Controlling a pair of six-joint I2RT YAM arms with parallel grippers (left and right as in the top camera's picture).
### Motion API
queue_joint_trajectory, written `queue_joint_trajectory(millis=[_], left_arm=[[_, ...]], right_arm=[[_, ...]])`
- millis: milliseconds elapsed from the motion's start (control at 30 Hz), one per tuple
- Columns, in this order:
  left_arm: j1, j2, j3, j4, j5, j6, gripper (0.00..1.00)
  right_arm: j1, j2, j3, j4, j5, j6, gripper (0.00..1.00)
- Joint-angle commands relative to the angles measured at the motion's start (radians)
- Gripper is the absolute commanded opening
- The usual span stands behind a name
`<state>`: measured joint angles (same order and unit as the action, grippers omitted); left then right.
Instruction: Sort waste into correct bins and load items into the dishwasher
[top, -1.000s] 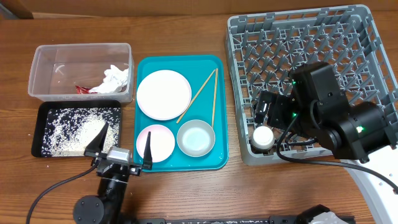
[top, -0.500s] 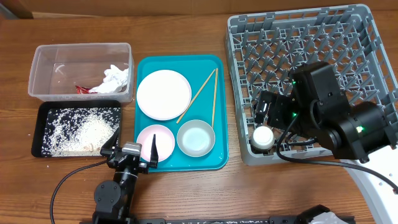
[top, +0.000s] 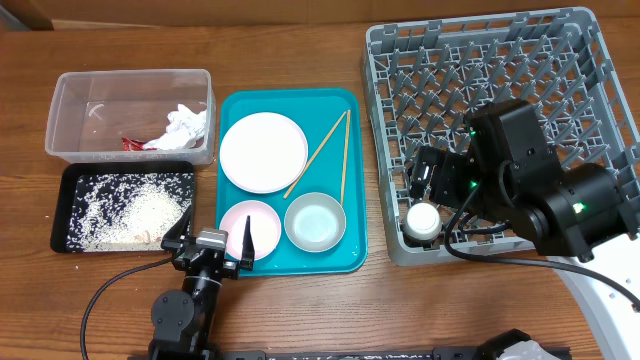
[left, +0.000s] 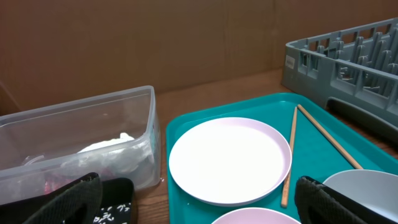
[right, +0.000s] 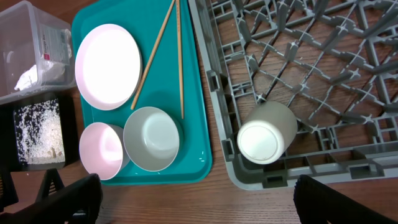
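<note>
Black left fingers (left: 74, 200) spread wide, empty, by pink plate (top: 262, 220), right fingers (right: 339, 200) wide apart, empty, over white cup (right: 264, 137)

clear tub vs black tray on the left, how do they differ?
The clear tub is see-through with tall walls; the black tray is opaque and shallow. The clear tub holds the crumpled napkin and red wrapper; the black tray holds scattered rice grains. In the overhead view the clear tub sits above the black tray. Both are rectangular, similar in footprint, and left of the teal tray.
</note>
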<state>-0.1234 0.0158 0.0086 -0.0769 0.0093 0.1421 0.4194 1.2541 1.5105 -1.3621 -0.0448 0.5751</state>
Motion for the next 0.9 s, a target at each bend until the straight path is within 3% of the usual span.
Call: queue_joint_trajectory(millis=[0, 200, 333, 467, 533, 600, 867], left_arm=[[0.007, -0.01, -0.004, 0.0, -0.01, 0.018, 1.0], [0.007, -0.01, -0.004, 0.0, -0.01, 0.018, 1.0], [0.007, -0.01, -0.004, 0.0, -0.01, 0.018, 1.0], [0.007, -0.01, -0.003, 0.0, -0.01, 0.018, 1.0], [0.007, -0.01, -0.004, 0.0, -0.01, 0.018, 1.0], [0.007, -0.01, -0.004, 0.0, -0.01, 0.018, 1.0], [0.007, -0.01, -0.004, 0.0, -0.01, 0.018, 1.0]], right_arm=[[0.002, -0.006, 0.001, 0.005, -0.009, -0.003, 1.0], [0.002, 0.001, -0.002, 0.097, -0.01, 0.016, 0.99], [0.014, 0.032, -0.033, 0.093, -0.009, 0.084, 0.8], [0.124, 0.084, -0.113, 0.125, -0.009, 0.042, 0.78], [0.249, 0.167, -0.14, 0.173, 0.004, 0.004, 0.77], [0.278, 0.21, -0.14, 0.192, 0.01, 0.005, 0.64], [0.281, 0.299, -0.14, 0.367, 0.009, -0.053, 0.65]])
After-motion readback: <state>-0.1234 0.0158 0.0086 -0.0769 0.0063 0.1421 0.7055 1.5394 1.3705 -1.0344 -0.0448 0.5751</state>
